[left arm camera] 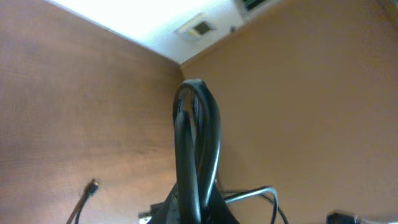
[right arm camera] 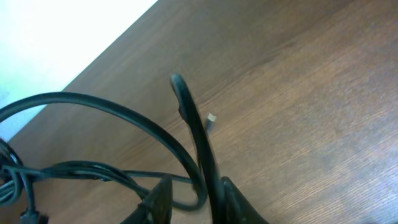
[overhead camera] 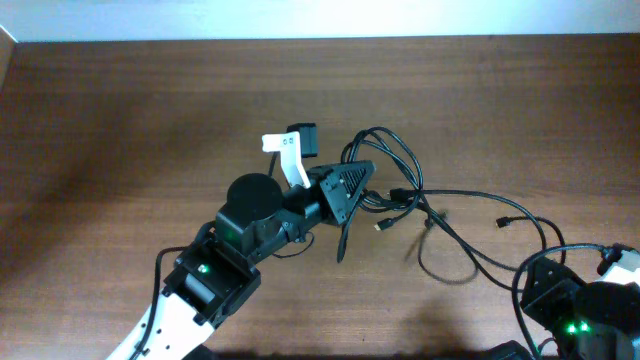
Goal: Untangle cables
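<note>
Brown table, cables tangled right of centre, left gripper shut on a loop, right gripper slightly parted around one strand; danger of tightening the knot by pulling, or of dropping that strand.

Showed smooth brown wood grain with a soft sheen on the table. Looked like glossy black plastic along the cables, pale metal at one plug.
</note>
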Action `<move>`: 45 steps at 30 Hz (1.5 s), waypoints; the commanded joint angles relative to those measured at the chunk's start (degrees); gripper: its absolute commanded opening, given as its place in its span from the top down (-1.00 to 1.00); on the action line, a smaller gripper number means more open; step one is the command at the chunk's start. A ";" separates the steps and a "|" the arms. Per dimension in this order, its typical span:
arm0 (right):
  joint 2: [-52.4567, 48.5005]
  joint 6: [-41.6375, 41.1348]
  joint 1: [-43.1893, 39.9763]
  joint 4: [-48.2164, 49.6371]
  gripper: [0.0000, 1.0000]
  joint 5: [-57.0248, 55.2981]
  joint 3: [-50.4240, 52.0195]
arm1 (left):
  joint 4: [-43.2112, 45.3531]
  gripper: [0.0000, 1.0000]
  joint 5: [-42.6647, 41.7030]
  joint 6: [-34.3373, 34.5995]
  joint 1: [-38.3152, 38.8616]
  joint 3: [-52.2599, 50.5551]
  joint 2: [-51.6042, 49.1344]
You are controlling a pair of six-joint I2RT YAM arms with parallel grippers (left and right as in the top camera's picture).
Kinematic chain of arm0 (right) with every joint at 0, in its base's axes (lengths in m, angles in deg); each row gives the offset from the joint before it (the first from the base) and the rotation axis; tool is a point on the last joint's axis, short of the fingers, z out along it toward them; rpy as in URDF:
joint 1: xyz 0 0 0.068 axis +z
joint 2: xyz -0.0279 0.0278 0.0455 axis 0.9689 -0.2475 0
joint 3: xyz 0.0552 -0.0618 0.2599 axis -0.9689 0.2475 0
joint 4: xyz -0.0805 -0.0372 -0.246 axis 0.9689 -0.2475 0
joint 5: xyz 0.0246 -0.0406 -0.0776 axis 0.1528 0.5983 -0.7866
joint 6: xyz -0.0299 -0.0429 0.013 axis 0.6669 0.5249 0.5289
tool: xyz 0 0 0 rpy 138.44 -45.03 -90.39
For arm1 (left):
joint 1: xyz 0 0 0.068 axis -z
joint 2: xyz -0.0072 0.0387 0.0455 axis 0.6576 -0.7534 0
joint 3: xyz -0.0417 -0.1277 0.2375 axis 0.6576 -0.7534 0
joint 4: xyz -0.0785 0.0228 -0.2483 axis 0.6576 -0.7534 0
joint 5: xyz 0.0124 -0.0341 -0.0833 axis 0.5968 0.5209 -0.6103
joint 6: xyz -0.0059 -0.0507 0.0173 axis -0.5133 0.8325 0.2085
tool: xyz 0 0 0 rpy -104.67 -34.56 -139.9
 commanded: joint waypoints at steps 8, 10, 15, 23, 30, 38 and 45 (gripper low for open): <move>-0.07 26.67 -0.26 2.84 -0.98 3.61 0.96 | -1.70 1.00 -8.92 -30.23 -0.26 0.85 2.38; -0.07 39.74 -0.26 4.79 -0.98 12.66 0.96 | -1.64 1.00 -14.25 -33.24 -0.26 0.85 2.38; -0.07 56.83 -0.26 6.38 -0.98 31.23 0.96 | 0.02 1.00 -26.88 -35.60 -0.26 0.85 2.38; -0.07 60.67 -0.26 6.29 -0.06 37.73 1.07 | 5.29 1.00 -31.26 -35.58 -0.15 0.85 2.38; -0.07 60.61 -0.26 6.12 0.92 37.81 1.07 | 11.34 1.00 -30.36 -34.32 -0.15 0.85 2.38; -0.04 60.43 -0.26 13.27 0.92 44.22 1.05 | -2.14 1.00 -15.19 -31.26 -0.15 0.85 1.66; -0.04 51.28 -0.26 14.34 0.92 33.20 0.94 | -10.62 1.00 -1.01 -20.68 -0.15 0.85 1.68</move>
